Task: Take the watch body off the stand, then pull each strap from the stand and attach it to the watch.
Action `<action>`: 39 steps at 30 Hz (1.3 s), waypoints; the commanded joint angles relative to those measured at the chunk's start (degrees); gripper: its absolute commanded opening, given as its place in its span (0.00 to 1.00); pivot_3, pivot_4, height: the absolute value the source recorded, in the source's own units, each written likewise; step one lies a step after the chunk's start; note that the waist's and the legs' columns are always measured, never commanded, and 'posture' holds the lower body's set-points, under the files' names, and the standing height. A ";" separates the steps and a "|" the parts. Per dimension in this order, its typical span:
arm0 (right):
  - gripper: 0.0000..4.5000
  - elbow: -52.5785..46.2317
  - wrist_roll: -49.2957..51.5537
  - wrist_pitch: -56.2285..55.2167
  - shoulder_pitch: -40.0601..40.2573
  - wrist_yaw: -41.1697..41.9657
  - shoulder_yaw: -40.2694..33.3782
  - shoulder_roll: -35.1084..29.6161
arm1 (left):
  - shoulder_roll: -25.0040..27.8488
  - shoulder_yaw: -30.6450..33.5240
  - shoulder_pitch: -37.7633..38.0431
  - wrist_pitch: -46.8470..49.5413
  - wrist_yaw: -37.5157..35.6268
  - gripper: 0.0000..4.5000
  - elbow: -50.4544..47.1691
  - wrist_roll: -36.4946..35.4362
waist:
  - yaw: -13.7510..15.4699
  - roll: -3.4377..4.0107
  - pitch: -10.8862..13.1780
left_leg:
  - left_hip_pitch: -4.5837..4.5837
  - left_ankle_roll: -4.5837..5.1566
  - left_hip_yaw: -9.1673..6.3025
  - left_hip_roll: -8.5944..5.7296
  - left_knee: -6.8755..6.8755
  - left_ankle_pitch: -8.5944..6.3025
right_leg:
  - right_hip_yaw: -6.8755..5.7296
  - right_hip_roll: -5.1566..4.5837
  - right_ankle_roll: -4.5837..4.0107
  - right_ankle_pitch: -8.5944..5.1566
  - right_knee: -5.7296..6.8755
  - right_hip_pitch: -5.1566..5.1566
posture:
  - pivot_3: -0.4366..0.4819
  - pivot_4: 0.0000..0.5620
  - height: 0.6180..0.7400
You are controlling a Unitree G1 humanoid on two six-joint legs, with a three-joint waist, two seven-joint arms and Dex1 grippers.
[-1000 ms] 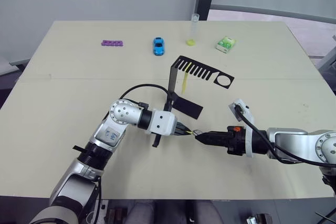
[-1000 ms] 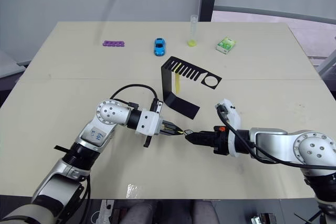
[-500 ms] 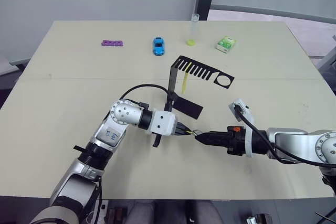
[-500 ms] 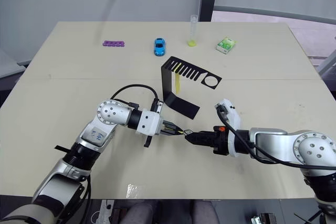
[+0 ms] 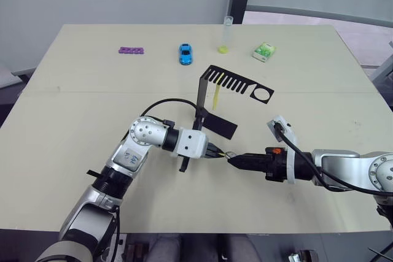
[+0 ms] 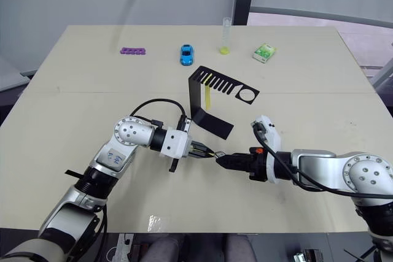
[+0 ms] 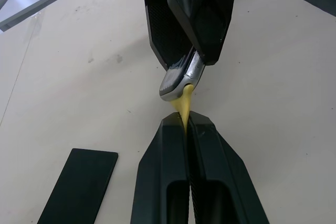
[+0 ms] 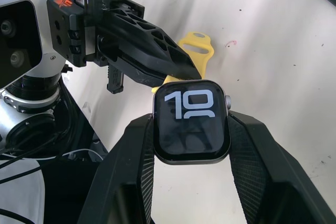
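Table (image 5: 73,90): two straps (image 7: 184,103), one stand (image 5: 215,99).

- The black bent-sheet stand (image 5: 216,99) rises just behind the two meeting grippers.
- Bare beige table (image 5: 202,204) lies open on the near side.

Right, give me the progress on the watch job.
Done: watch body is off the stand, shut in the right pincer. In hand: left pincer presses one yellow strap to it. Left: second strap hangs on the stand.
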 commanded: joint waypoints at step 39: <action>0.33 -25.97 -55.98 -19.95 8.33 40.61 -3.16 -7.99 | 18.69 15.55 -0.25 44.89 -10.84 0.99 -15.13 -34.01 | 0.14 -0.01 0.01 | -0.66 -0.04 -0.03 -0.06 0.19 0.01 | 0.01 0.04 -0.07 0.08 0.35 -0.75 | 0.48 0.27 1.00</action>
